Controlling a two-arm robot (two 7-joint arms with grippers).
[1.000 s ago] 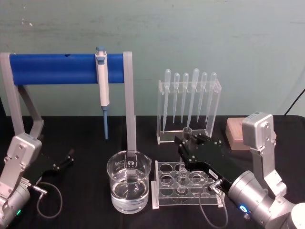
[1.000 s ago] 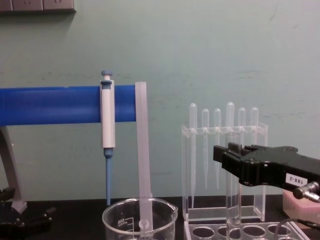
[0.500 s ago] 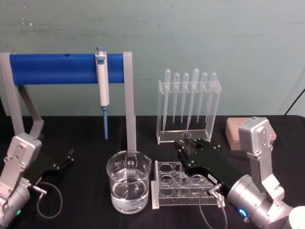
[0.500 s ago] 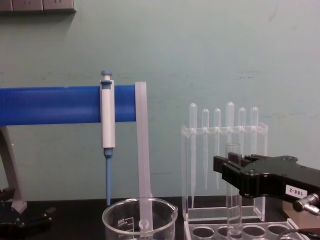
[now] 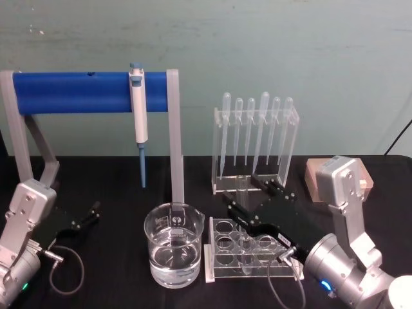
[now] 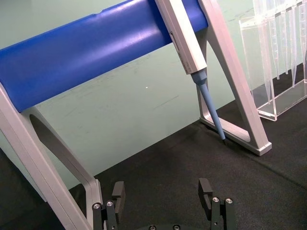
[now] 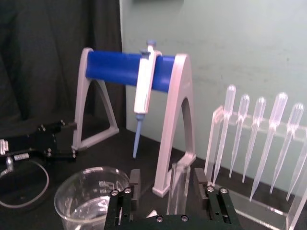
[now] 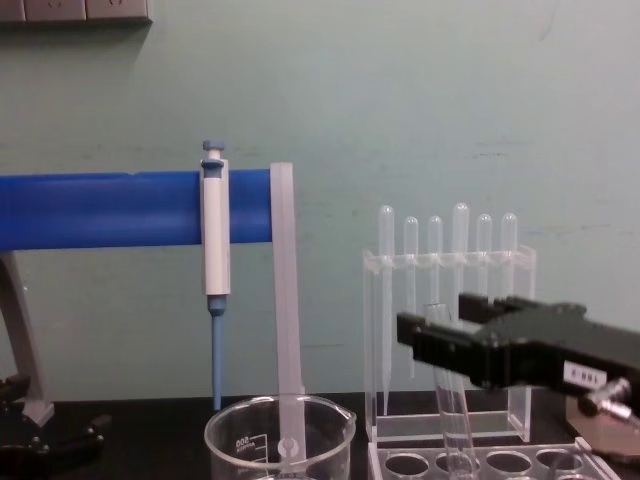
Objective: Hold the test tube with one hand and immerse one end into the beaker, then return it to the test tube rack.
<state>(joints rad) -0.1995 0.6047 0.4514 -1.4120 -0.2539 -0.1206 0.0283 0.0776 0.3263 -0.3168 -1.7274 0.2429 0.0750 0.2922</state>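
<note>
Releasing test tube into rack, tube tilted

Right gripper (image 5: pixel 241 207) releases the test tube (image 5: pixel 242 193) from its fingers above the clear tube rack (image 5: pixel 215 273), right of the beaker (image 5: pixel 174 244). Chest view shows the tube leaning, its lower end down at the rack holes. Beaker holds clear liquid and sits on the black table (image 5: pixel 116 270) just beside the rack. Left gripper (image 6: pixel 163 196) parked low at the table's left, fingers spread, empty. Pipettor (image 5: pixel 138 116) hangs on the blue stand.

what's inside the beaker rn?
The beaker holds clear liquid in its lower part, nothing else. The test tube, released by the right gripper, stands in the rack beside it. Left gripper is parked far left.
</note>
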